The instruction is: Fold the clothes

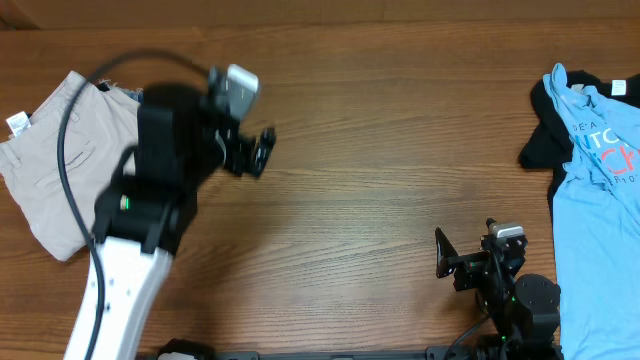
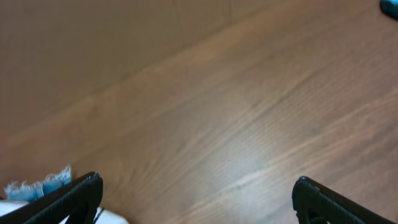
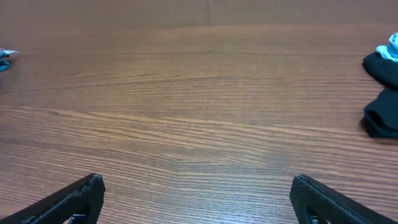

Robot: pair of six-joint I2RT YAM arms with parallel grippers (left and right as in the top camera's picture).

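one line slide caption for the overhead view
Left gripper and right gripper open and empty; beige shorts at left, light blue t-shirt over black garment at right, on a wooden table

Printed across the chest of the light blue T-shirt (image 1: 600,230) at the table's right edge: lettering (image 1: 605,150) in white with a larger red line below, broken by folds and cut off at the picture's edge. Only fragments like "TO" half legible, nothing certain. Sewn at the waistband of the beige shorts (image 1: 50,170) on the left: small white label (image 1: 17,123), too small to read.
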